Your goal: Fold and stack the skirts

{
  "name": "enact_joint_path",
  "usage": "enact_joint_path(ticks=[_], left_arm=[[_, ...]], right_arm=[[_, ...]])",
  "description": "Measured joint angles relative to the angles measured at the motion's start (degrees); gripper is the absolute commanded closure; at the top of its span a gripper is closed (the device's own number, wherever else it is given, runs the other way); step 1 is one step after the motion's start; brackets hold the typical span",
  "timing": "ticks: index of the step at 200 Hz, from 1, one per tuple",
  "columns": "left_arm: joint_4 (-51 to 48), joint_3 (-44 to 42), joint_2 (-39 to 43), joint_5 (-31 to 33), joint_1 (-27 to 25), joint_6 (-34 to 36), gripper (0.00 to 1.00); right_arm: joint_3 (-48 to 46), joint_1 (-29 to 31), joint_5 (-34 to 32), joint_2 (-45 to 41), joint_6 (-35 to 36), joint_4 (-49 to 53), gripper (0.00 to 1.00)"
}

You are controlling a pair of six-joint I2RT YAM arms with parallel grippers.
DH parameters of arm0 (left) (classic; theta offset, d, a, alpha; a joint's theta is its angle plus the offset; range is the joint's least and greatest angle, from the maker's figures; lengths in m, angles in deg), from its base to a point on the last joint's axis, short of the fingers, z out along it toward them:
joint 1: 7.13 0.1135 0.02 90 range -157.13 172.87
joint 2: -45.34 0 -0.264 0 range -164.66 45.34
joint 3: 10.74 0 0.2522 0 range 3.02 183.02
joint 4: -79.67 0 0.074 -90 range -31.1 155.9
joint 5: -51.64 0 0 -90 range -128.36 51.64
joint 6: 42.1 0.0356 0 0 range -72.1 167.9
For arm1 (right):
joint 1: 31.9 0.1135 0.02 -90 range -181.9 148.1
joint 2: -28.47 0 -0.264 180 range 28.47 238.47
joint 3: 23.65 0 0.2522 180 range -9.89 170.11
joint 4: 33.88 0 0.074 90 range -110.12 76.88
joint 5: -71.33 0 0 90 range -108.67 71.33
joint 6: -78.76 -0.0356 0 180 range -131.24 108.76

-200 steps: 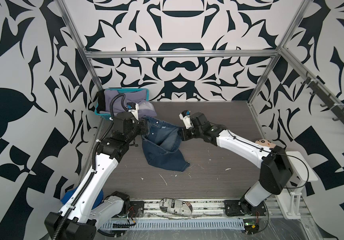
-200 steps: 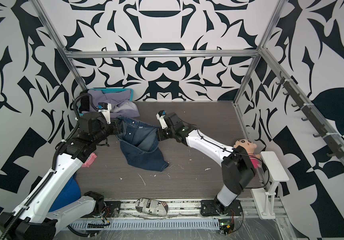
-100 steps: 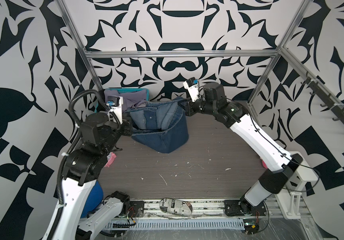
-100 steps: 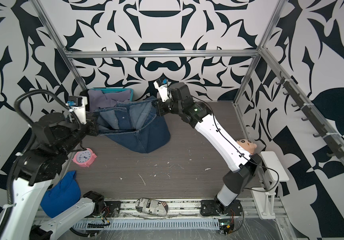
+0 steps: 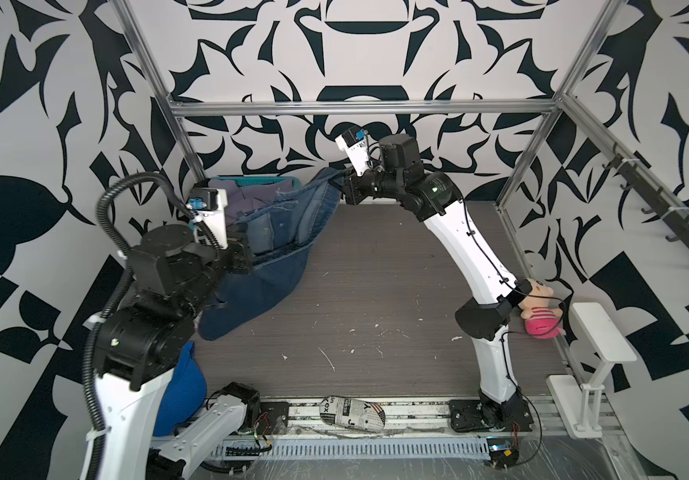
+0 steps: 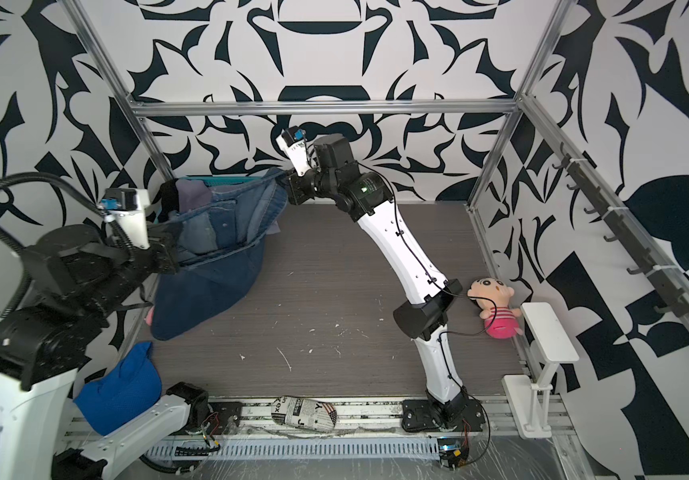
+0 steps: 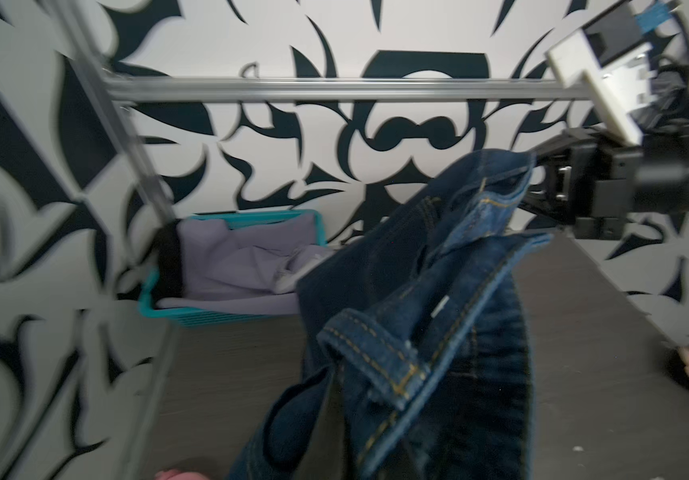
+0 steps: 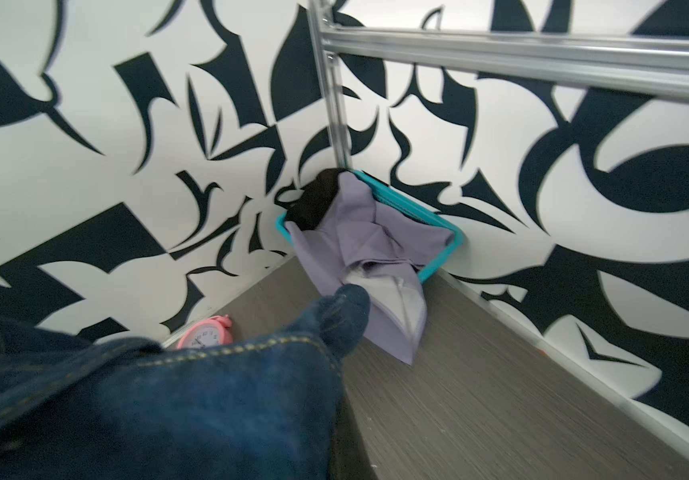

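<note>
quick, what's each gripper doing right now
left gripper: shut on the denim skirt.
right gripper: the skirt's corner is at its jaws; open or shut cannot be told.

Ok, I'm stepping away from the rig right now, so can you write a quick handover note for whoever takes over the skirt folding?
Left gripper: shut on the waistband of the denim skirt, which hangs raised.
Right gripper: at the waistband's other end; grip cannot be told.
Lavender skirt and black skirt: unfolded in the teal basket, far left corner.
Done: nothing folded or stacked.
Left: lay out and fold the denim, then the other two, stack all.
</note>
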Motion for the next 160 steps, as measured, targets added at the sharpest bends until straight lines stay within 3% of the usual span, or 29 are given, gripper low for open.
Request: enact_joint_path(ticks=[12, 22, 30, 43, 58, 77, 116, 140, 160], left_arm=[[8.17, -11.47, 1.73, -6.40, -0.24, -4.57, 0.57], [15.45, -21.73, 2.71, -10.86, -2.12, -8.90, 0.33], [21.90, -29.55, 1.70, -11.82, -6.27, -10.99, 0.23], [27.32, -36.22, -3.93, -10.97, -17.53, -12.13, 0.21], [28.00, -35.39, -13.79, -9.53, -30.14, -10.99, 0.23], [27.43, -29.77, -19.17, -11.76, -36.94, -9.01, 0.24], [30.80, -19.21, -15.28, -14.51, -34.07, -3.78, 0.29], [30.60, -19.12, -12.66, -15.30, -20.61, -5.64, 0.32], [27.61, -24.39, -10.45, -12.72, -9.25, -10.23, 0.28]], right_arm=[[-8.04, -4.83, -0.22, -1.75, 0.13, -2.58, 0.46], [-15.21, -9.18, -0.63, -2.84, -0.72, -4.94, 0.41], [-20.85, -13.09, -0.61, -3.26, -1.66, -6.84, 0.35], [-28.24, -19.37, -0.39, -2.99, -3.63, -8.94, 0.29], [-34.75, -25.73, -0.13, -2.69, -5.20, -9.92, 0.27], [-38.53, -31.56, -1.14, -3.43, -5.95, -9.01, 0.24], [-33.31, -31.45, -2.73, -7.21, -7.76, -5.51, 0.24], [-38.60, -25.99, -3.13, -14.45, -9.03, -7.15, 0.25], [-48.83, -16.79, -2.08, -20.81, -9.42, -8.92, 0.25]])
